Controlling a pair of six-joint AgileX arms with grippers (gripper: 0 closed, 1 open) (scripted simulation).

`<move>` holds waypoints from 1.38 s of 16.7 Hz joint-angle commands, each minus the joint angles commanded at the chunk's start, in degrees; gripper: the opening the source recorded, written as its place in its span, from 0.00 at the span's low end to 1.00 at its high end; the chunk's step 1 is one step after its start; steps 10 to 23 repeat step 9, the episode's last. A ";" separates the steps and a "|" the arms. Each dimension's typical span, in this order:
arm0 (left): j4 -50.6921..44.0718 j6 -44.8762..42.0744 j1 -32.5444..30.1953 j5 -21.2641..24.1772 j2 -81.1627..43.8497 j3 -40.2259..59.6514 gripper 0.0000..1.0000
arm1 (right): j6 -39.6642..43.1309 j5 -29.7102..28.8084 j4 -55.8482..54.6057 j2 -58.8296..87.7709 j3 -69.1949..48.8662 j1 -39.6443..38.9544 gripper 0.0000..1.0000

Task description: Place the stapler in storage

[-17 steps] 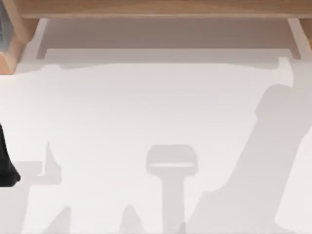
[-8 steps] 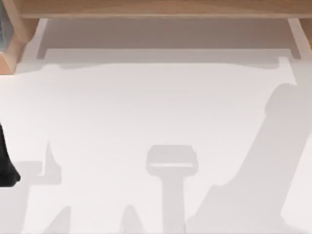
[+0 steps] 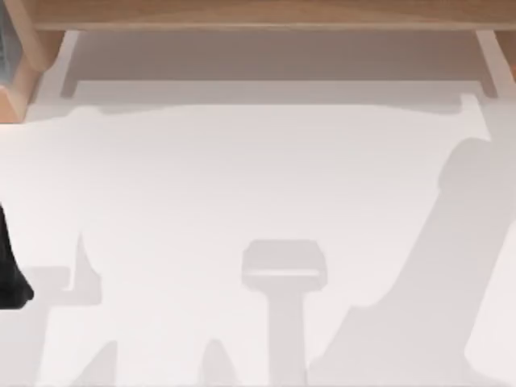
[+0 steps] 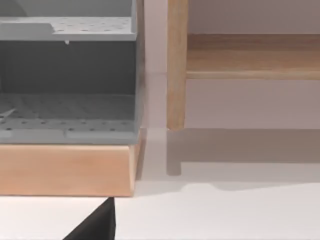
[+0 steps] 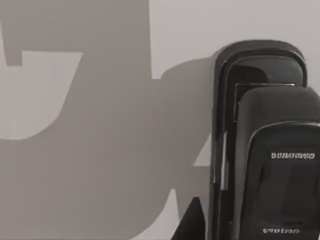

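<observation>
**Markings and lettering**

Stapler (image 5: 265, 150), glossy black top cover: two lines of small pale print, one across the middle of the cover, a shorter one lower down near the frame edge. Both blurred; characters not legible, no brand or number decipherable. No readable text on table (image 3: 242, 177), wooden shelf (image 4: 240, 55) or grey perforated organiser (image 4: 65, 75).

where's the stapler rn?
The stapler shows in the right wrist view, lying flat on the white table right beneath that arm's camera, in the arm's shadow.
</observation>
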State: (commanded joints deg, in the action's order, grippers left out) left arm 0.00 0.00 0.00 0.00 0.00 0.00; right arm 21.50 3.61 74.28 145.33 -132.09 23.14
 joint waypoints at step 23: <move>0.00 0.00 0.00 0.00 0.00 0.00 1.00 | 0.00 0.00 0.00 0.00 0.00 0.00 1.00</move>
